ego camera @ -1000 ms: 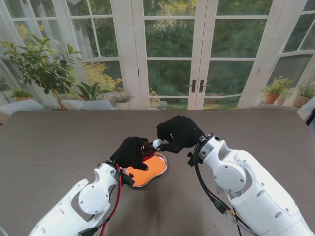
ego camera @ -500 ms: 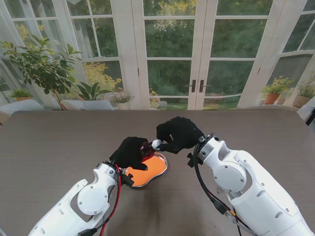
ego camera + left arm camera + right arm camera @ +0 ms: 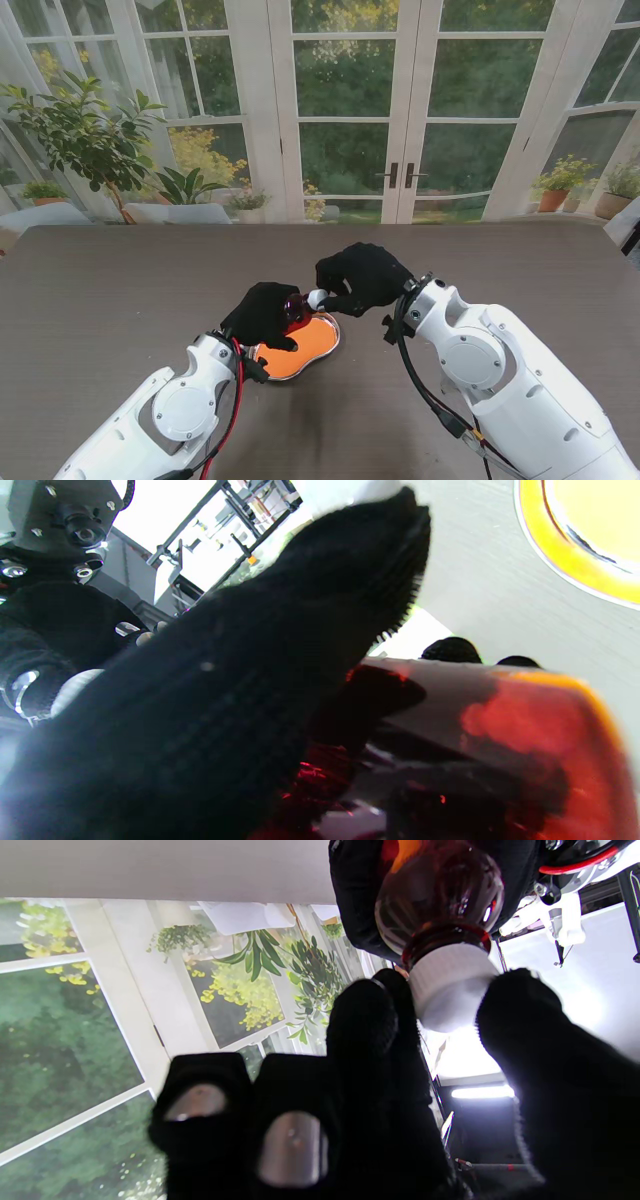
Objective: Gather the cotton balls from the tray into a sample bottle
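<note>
While the black-gloved left hand (image 3: 264, 314) wraps its fingers (image 3: 280, 645) around an amber sample bottle (image 3: 440, 895), the black-gloved right hand (image 3: 362, 274) meets it from three o'clock, thumb and fingers (image 3: 370, 1030) clamped on the bottle's white screw cap (image 3: 450, 985). Both hands hover together near the centre of the dark wood-grain worktop (image 3: 120, 290), directly over the eleven o'clock rim of an orange-lined, metal-edged tray (image 3: 305, 348) that sits at the worktop's six o'clock side. In the stand's view the bottle shows only as a dark red glint (image 3: 295, 304) between the gloves, with the cap (image 3: 317, 296) a small white spot at the right hand's fingertips. Cotton balls cannot be made out in the tray. Beyond the worktop at twelve o'clock stand glazed doors (image 3: 400, 110), with a potted plant (image 3: 85, 135) at ten o'clock.
</note>
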